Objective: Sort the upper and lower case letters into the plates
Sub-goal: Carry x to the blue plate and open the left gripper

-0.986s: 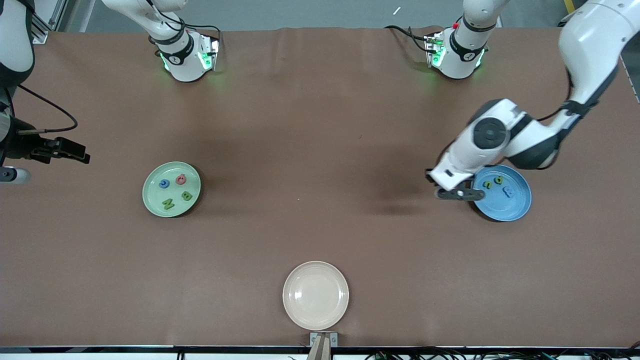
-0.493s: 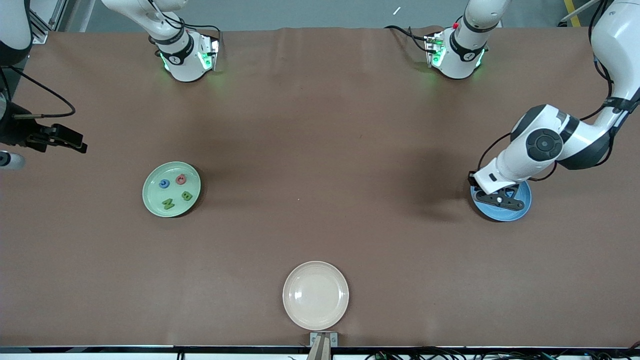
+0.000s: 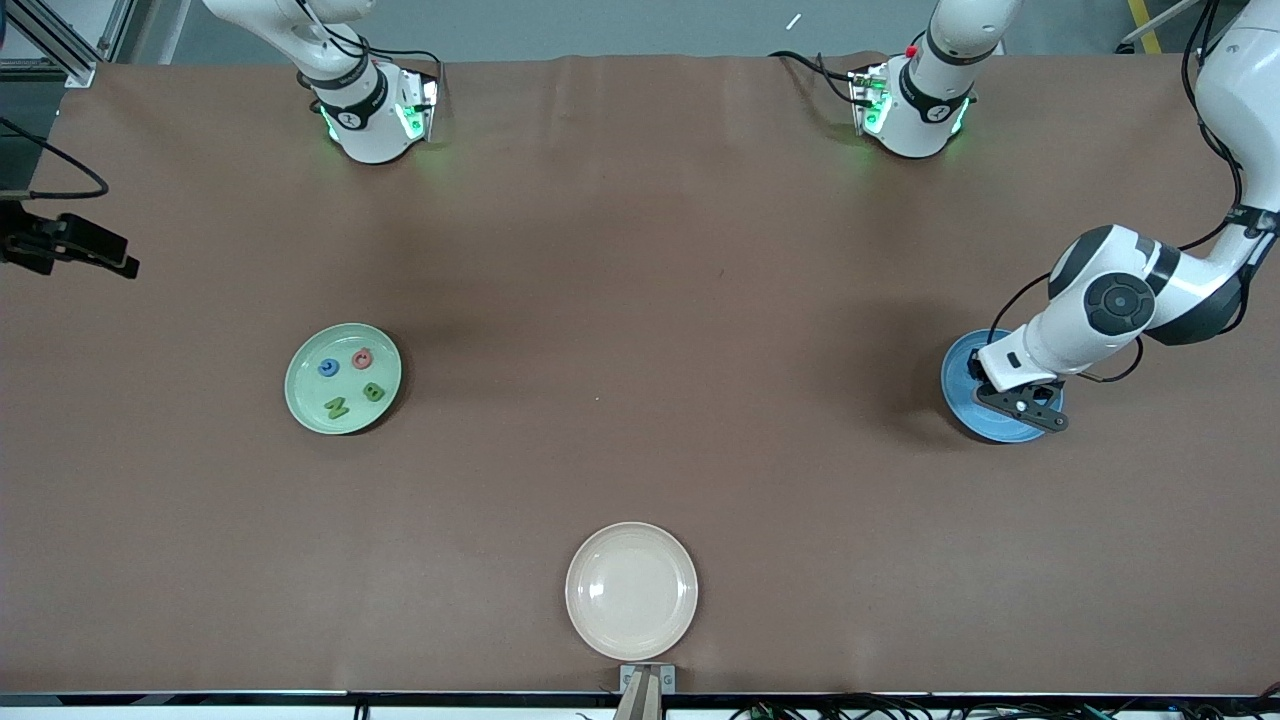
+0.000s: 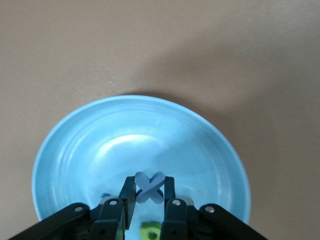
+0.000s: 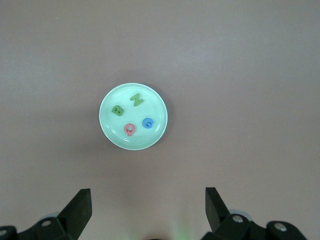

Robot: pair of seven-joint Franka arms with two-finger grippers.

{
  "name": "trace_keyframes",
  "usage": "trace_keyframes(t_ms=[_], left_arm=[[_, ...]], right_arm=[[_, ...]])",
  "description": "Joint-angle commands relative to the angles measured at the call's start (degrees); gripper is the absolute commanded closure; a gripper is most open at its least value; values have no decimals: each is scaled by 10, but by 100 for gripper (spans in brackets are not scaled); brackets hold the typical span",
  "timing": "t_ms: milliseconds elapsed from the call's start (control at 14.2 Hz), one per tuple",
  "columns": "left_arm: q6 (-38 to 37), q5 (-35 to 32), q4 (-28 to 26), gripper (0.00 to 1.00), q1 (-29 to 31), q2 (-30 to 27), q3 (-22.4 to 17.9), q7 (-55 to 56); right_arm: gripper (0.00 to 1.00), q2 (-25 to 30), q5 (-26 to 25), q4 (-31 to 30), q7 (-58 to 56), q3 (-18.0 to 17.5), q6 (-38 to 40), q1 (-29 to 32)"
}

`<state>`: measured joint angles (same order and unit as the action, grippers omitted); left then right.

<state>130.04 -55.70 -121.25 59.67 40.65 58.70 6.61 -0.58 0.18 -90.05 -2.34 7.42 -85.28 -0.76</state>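
Observation:
My left gripper [image 4: 149,186] is shut on a small blue letter x [image 4: 150,187] and hangs low over the blue plate [image 4: 125,135]. A green letter [image 4: 152,231] lies in that plate under the fingers. In the front view the left gripper [image 3: 1022,402] covers the blue plate [image 3: 962,380] and hides its letters. The mint green plate [image 3: 300,390] holds a blue letter [image 3: 329,368], a pink one [image 3: 362,358], a green B [image 3: 374,392] and a green N [image 3: 336,407]. My right gripper [image 5: 148,195] is open and empty, high up, looking down on the mint plate [image 5: 150,107].
A cream-beige plate [image 3: 631,590] with nothing in it sits near the table's front edge, midway between the arms. The brown table [image 3: 640,300] is bare between the plates. Both arm bases stand at the table's back edge.
The left gripper has swung from beside the blue plate's rim to over the plate, still shut on the x. The right arm has drawn away toward its end of the table.

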Motion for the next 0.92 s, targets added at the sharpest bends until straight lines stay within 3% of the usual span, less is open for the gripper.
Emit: trace_keyframes(t_ms=[0,282,352,422,493,563,634,704,845], left_arm=[[8,-22,17,84,-5,22,-8,-17],[10,-26,19,83,-17,28,-24,-18],[10,-26,18,77,-17,28,-24,-18],[10,-26,19,65,-17,28,-24,-18],[10,-26,19,39,-17,28,-24,-18],[9,-26,18,20,-17,25,-24,-18],[8,-21,18,7,-17,22,-23,-17],[8,-20,18,1,-17,22,-22,-14],[6,-16,16,1,-14,17,-16,-10]], right_arm=[[0,10,-2,-3,7,-3,15,8],[0,9,-4,29,7,-3,41,7],[0,8,-4,33,6,-2,43,8],[0,7,-4,30,6,-2,43,8],[0,9,-2,23,7,-2,42,8],[0,11,0,17,7,-3,42,8],[0,12,0,13,7,-3,42,7],[0,14,0,10,6,-3,40,7],[0,15,0,8,6,-3,38,6]])
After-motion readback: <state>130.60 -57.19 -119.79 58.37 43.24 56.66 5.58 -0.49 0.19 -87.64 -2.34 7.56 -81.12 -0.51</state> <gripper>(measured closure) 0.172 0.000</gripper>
